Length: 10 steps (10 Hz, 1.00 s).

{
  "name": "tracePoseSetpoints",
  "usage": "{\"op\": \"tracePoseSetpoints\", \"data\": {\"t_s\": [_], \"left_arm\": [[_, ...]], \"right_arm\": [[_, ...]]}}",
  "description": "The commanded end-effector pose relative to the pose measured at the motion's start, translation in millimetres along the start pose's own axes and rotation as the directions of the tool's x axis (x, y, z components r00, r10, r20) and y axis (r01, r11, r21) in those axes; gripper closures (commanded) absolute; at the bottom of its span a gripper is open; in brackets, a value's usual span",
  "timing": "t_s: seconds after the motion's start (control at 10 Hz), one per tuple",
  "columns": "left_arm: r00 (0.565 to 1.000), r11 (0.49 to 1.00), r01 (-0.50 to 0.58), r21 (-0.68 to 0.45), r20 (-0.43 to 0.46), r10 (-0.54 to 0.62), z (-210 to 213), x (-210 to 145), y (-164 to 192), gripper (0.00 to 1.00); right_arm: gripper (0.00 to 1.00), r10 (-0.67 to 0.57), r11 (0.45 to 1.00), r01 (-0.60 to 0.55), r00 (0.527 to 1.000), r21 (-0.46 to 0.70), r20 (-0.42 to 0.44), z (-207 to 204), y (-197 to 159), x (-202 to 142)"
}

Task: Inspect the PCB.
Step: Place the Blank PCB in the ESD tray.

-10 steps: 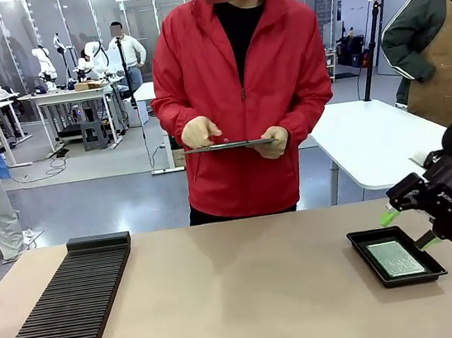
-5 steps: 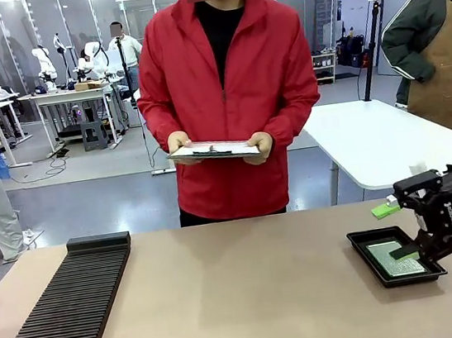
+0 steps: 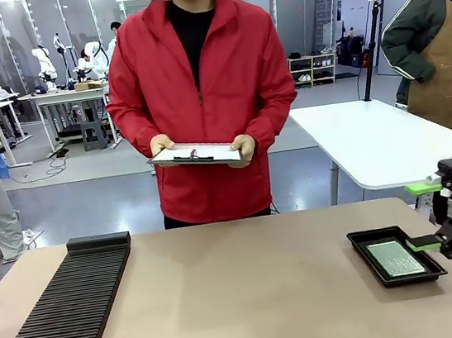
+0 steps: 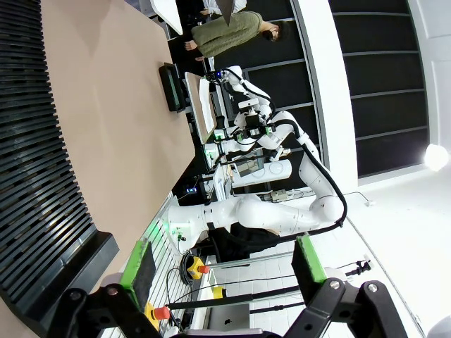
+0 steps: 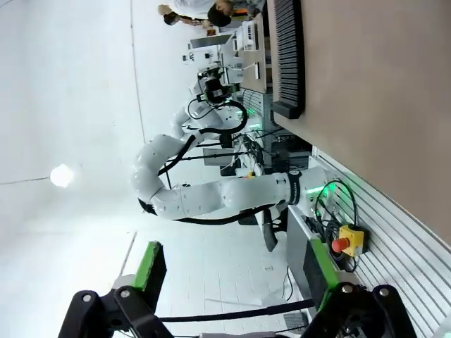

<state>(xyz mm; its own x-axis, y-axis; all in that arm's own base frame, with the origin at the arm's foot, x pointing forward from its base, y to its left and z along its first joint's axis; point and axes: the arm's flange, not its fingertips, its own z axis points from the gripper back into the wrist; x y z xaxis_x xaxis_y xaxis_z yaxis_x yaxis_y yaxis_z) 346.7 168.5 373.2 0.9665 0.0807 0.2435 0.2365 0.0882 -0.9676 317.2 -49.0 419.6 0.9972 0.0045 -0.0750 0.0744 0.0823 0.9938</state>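
The PCB (image 3: 394, 258) lies flat in a black tray (image 3: 361, 244) at the bench's (image 3: 242, 292) right side. The right hand (image 3: 424, 214), wide and holding nothing, hangs just beside the tray's right edge. The left hand (image 4: 224, 264) is likewise wide and holds nothing.

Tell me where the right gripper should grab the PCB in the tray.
Probably by its two long edges, from straight above: the PCB lies flat inside the tray, whose raised rim blocks any sideways approach. The open right gripper hangs beside it.
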Motion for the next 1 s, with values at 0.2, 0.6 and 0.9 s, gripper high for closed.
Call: {"op": "tracePoseSetpoints", "data": {"t_s": [0.2,0.6,0.9], "left_arm": [[1.000,1.000,0.002,0.003,-0.004,-0.002,0.9,-0.7,-1.6,0.00],[1.000,1.000,0.002,0.003,-0.004,-0.002,0.9,-0.7,-1.6,0.00],[1.000,1.000,0.002,0.003,-0.004,-0.002,0.9,-0.7,-1.6,0.00]], "right_arm": [[0.00,0.078,0.996,-0.077,0.997,0.034,-0.020,-12.2,-38.3,-40.8],[0.00,0.052,0.998,-0.051,0.998,0.037,-0.018,-10.3,-46.9,-37.3],[0.00,0.049,0.998,-0.048,0.999,0.031,-0.022,12.4,-32.6,-3.4]]}}
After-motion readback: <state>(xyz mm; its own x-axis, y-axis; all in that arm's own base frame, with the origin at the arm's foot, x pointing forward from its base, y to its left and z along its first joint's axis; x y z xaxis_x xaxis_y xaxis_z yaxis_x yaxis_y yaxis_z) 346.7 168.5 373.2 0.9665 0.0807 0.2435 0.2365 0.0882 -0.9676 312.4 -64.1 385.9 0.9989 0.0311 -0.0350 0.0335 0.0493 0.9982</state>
